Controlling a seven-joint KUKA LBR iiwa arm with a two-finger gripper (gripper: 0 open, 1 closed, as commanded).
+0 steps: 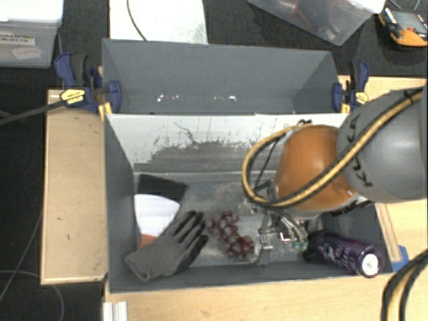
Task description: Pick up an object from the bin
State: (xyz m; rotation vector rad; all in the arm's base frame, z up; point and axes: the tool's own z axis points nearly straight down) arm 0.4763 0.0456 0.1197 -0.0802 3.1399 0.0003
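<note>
My gripper (272, 237) is low in the bin, right of centre near the front wall, under the arm's orange cover. Just to its left lies a bunch of dark red toy grapes (227, 233); the right end of the bunch touches or sits under the gripper's metal parts. A dark purple bottle with a white cap (343, 253) lies on its side just to the gripper's right. The cover hides much of the gripper.
A grey glove (167, 247) lies at the front left, fingers pointing toward the grapes. Behind it sit a white flat thing (155, 212), a black piece (161, 186) and a small orange bit (146, 238). The arm comes in from the right.
</note>
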